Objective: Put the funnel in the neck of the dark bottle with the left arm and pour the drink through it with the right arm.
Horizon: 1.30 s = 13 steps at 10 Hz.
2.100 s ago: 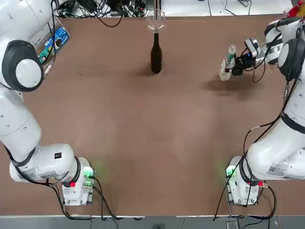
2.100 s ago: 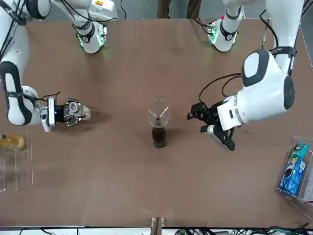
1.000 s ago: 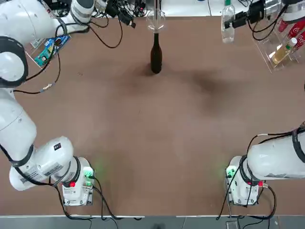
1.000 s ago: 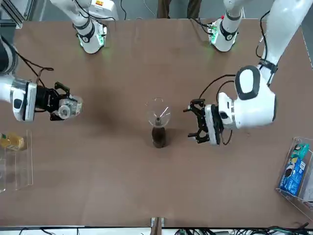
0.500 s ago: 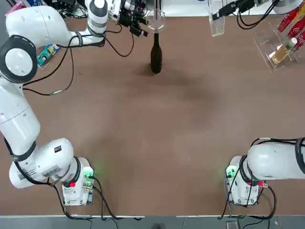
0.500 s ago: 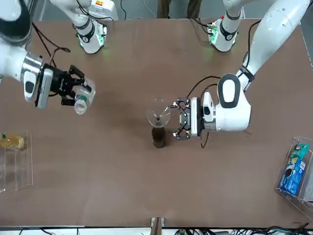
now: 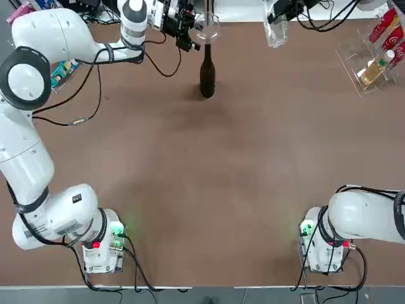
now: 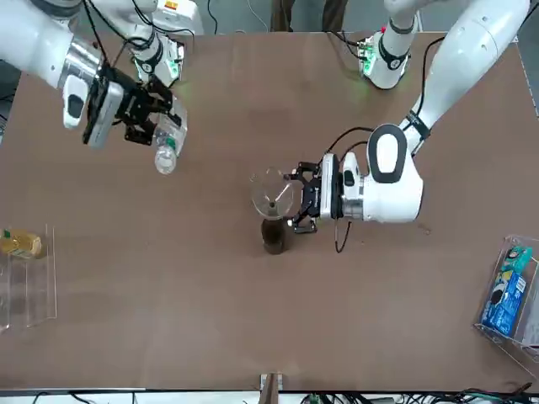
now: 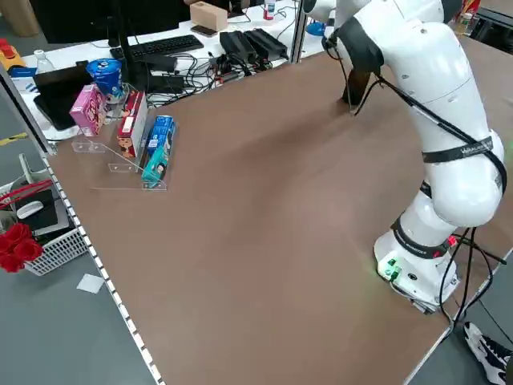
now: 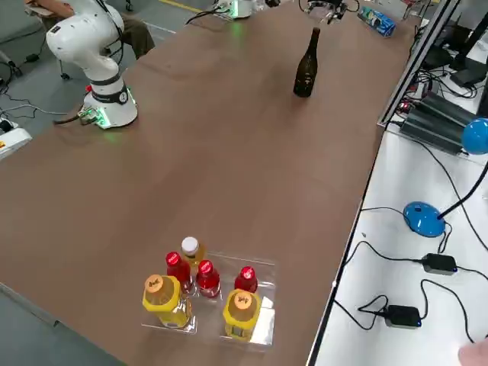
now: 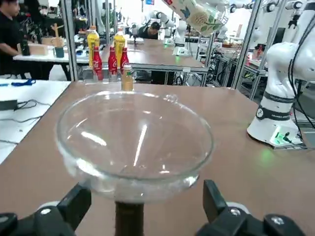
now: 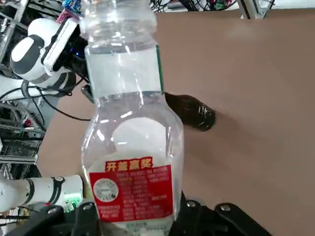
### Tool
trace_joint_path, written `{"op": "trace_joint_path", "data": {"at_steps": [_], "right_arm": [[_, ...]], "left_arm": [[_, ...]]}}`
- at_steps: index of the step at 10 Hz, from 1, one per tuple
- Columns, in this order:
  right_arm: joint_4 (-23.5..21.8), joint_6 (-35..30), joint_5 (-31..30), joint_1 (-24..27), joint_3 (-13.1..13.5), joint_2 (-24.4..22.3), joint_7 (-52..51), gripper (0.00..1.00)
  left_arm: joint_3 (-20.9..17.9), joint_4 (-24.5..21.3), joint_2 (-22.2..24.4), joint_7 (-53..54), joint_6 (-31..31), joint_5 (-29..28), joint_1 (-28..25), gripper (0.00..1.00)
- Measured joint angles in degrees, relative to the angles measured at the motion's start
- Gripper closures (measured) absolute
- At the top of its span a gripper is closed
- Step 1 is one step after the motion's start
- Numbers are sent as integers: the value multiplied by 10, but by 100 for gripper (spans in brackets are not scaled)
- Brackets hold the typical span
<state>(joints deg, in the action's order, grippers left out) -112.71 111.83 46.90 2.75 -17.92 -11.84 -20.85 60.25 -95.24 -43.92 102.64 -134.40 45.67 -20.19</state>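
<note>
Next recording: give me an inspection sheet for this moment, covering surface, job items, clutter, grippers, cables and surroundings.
Surface: brown table, middle bare.
Job's things: funnel sits in the dark bottle neck; drink held aloft, tilted.
Clutter: clear rack of bottles at the right corner; boxes in a clear stand at the left.
Grippers: left gripper open beside the funnel; right gripper shut on the drink.
Cables: tangle along the far edge.
Surroundings: keyboard, neighbouring benches.

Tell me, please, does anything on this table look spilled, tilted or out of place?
No spill shows. The funnel sits in the dark bottle, which stands upright. Only the clear plastic bottle is tilted, held in the air by the right gripper.
</note>
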Motion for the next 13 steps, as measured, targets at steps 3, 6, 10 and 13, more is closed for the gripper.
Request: {"op": "trace_joint_path", "data": {"at_steps": [3, 6, 10, 13], "right_arm": [[14, 1, -41, 0, -34, -3, 90, 56], [21, 1, -58, 0, -49, -3, 144, 56], [48, 17, -99, 0, -99, -3, 223, 56], [49, 29, -125, 0, -128, -3, 272, 56]], "left_arm": [[8, 0, -31, 95, 0, 11, 0, 0], [14, 0, -50, 125, 0, 36, 0, 0], [18, 26, -90, 134, 0, 42, 13, 0], [18, 47, -115, 154, 0, 43, 25, 1]]}}
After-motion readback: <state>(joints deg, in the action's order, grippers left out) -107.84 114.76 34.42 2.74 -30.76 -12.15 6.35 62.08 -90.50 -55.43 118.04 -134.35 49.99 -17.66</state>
